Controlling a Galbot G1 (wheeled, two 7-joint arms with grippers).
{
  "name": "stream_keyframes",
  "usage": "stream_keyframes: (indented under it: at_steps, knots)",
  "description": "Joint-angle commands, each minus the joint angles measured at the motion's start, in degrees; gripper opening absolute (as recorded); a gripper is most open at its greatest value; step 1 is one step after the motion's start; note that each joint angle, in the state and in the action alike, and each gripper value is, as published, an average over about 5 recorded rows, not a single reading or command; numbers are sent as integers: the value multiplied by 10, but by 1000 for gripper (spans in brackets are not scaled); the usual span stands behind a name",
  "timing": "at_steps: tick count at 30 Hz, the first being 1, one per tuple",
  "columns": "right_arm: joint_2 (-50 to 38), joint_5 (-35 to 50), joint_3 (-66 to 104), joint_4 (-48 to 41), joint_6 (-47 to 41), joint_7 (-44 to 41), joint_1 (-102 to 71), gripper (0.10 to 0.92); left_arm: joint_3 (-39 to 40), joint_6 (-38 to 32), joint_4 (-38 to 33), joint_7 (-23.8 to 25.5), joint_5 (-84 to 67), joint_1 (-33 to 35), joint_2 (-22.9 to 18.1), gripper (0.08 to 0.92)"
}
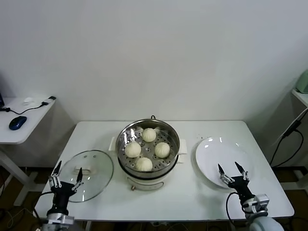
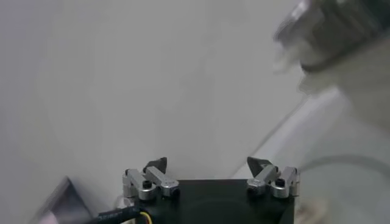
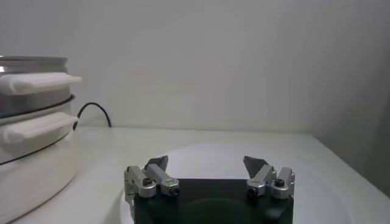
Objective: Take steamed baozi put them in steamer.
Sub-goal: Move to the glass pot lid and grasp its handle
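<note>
The steel steamer (image 1: 126, 134) on its white base stands mid-table. Four cream-white baozi lie on its perforated tray: one at the back (image 1: 148, 134), one at the left (image 1: 133, 149), one at the right (image 1: 162, 149), one at the front (image 1: 144, 164). My left gripper (image 1: 67, 171) is open and empty at the front left, over the near edge of the glass lid (image 1: 98, 163). My right gripper (image 1: 232, 169) is open and empty at the front right, over the near edge of the white plate (image 1: 211, 154). The steamer's side (image 3: 30, 140) shows in the right wrist view.
The white plate (image 3: 201, 155) holds nothing. A power cord (image 3: 94, 109) runs behind the steamer. A side desk (image 1: 21, 130) with a mouse (image 1: 17, 122) stands at the far left. A blurred steamer shape (image 2: 329, 42) shows in the left wrist view.
</note>
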Motion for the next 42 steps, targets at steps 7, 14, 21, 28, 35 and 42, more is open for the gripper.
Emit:
stream_keyframes:
  at_steps: [7, 14, 21, 28, 35, 42]
  knots:
    - [51, -35, 36, 46, -17, 25, -40, 823, -16, 19, 104, -85, 348, -10, 21, 823]
    - [53, -36, 37, 47, -17, 28, -42, 822, -6, 23, 155, -93, 382, -41, 18, 823]
    - [55, -37, 41, 47, -13, 27, -46, 823, 5, 24, 192, -92, 401, -74, 16, 823]
    - [55, -38, 45, 42, -7, 25, -52, 823, 12, 30, 225, -91, 419, -120, 8, 823]
    - [57, -44, 46, 34, -4, 23, -49, 823, 15, 37, 256, -93, 426, -160, 10, 822]
    - [63, -54, 43, 21, -2, 20, -46, 823, 21, 37, 273, -92, 432, -178, 15, 698]
